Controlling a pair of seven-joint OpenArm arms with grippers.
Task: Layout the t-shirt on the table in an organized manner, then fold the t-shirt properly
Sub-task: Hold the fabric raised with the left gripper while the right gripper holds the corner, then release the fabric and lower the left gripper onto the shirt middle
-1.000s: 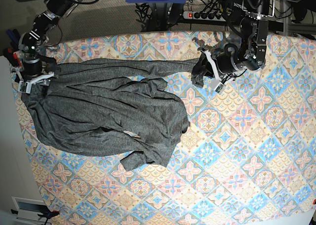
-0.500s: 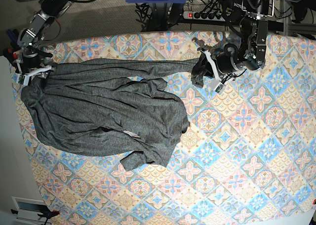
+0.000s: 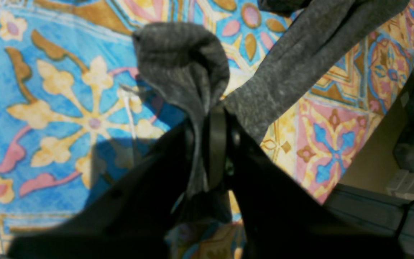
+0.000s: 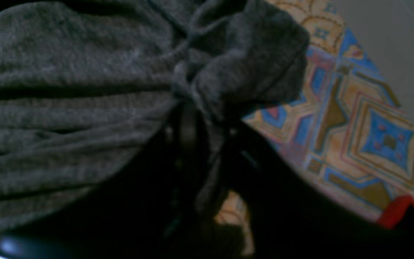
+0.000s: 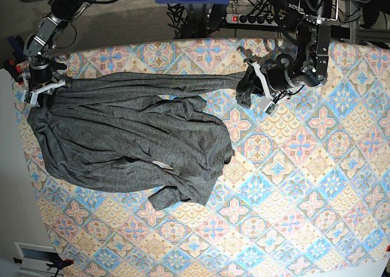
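Since the earlier frames, the right gripper (image 5: 38, 89) has shifted lower and inward along the table's left edge and its jaws have gone from spread to pinched on cloth; the left gripper (image 5: 261, 89) has held its place.

Base view, left to right: the right gripper sits at the far-left corner of the t-shirt (image 5: 128, 140), gripping the fabric there. The grey shirt lies rumpled over the left half of the table (image 5: 317, 185), its long axis running left to right along the upper edge, where a taut band of cloth stretches to the left gripper. The rest of the garment sags toward the near side, ending in a folded flap near the centre.

The right wrist view shows what the base view cannot: the jaws closed on a bunched knot of t-shirt (image 4: 84, 90), pleats fanning away to the left, the patterned table (image 4: 372, 136) to the right.

The left wrist view shows the left gripper (image 3: 207, 144) clamped together on a rolled corner of t-shirt (image 3: 185, 64), lifted clear of the table (image 3: 59, 108), with cloth trailing away to the upper right.
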